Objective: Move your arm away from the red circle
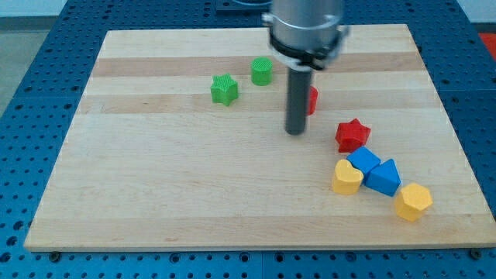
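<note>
No fingers here, just my tip (295, 132) right beside the red circle (311, 100); drifting toward the view's right could nudge it.

The red circle (312, 100) lies flat on the counter (155, 186), right of centre in the view's upper half. My rod hides most of it; only a thin red sliver shows at the rod's right edge, just above and right of my tip (295, 132).
</note>
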